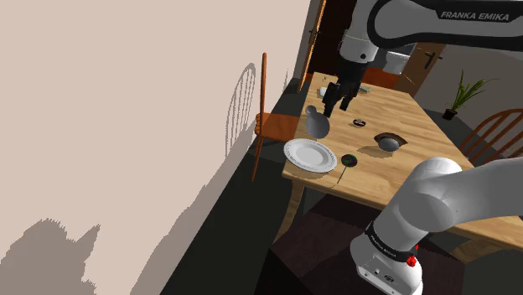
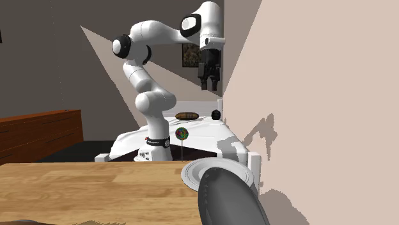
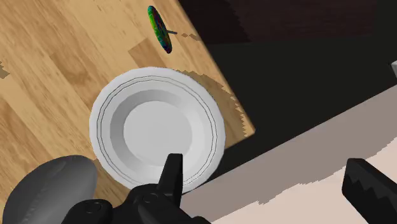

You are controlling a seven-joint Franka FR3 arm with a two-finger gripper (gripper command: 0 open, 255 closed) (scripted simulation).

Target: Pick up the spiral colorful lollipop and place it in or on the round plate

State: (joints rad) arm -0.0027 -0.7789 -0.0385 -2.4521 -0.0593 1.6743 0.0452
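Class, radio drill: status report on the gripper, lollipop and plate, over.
Gripper open, empty, high above the table. Lollipop on the table beside the plate, untouched. Plate bare; grey object beside it, nothing between lollipop and plate.

Wooden table (image 1: 377, 180); plate (image 1: 310, 156), lollipop (image 1: 349, 160), grey vessel (image 1: 317, 124)

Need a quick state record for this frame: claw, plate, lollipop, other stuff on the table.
claw: open, raised above the wooden table, holding nothing
plate: white, round, empty, near the table edge
lollipop: multicoloured spiral head, on the table beside the plate, not held
other items: grey rounded object next to the plate; dark bowl farther along the table
task status: lollipop not yet grasped
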